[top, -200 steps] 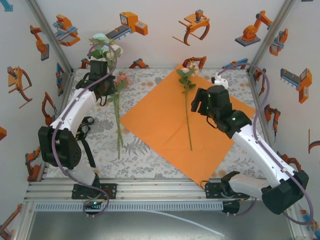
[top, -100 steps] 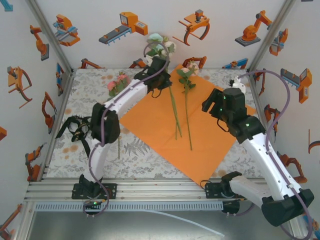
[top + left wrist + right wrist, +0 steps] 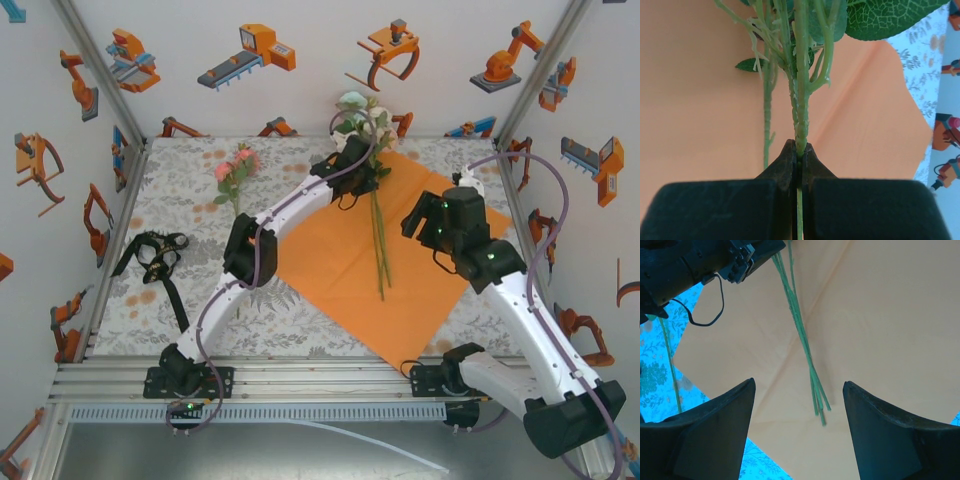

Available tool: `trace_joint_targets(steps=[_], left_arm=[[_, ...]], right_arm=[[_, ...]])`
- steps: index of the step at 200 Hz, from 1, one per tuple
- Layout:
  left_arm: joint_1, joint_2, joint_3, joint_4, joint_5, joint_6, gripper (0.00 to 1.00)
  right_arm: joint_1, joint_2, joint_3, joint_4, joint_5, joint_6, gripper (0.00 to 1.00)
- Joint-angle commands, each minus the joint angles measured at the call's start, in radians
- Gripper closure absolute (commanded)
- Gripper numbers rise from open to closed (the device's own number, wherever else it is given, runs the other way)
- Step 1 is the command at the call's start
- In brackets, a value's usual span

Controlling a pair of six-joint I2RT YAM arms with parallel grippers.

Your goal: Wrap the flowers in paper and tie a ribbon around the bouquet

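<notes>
Left end effector (image 3: 799,151) pressed together, pinching flower stems (image 3: 801,100) over the orange paper (image 3: 320,270); their pale blooms (image 3: 355,105) point toward the far wall. Another stem (image 3: 384,262) lies just beside them on the sheet. Right end effector (image 3: 798,387) spread, empty, above the stem ends. Pink flower (image 3: 236,165) and black ribbon (image 3: 155,255) lie on the tabletop (image 3: 200,205), well left.

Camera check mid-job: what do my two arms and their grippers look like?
Both arms are alike. The left arm and right arm have white link shells, black joint housings and a purple-grey cable looped alongside. Small green lights glow near the right wrist. The left gripper and right gripper are matt black, with broad fingers tapering towards the tips.
</notes>
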Motion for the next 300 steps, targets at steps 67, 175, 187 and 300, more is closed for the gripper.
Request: trace_joint_targets(steps=[67,175,187,300], left_arm=[[0.009,0.016,0.036,0.092,-0.008,0.036,0.58],[0.253,-0.867,-0.655,-0.044,-0.154,0.342,0.41],[0.327,-0.926,-0.74,-0.082,-0.164,0.378,0.43],[0.505,-0.775,-1.026,-0.119,-0.12,0.602,0.45]], right_arm=[[-0.012,-0.048,-0.01,-0.027,-0.007,-0.021,0.35],[0.15,0.154,0.156,0.035,-0.081,-0.029,0.37],[0.188,0.191,0.164,0.07,-0.071,-0.011,0.37],[0.274,0.195,0.163,0.073,-0.061,0.041,0.29]])
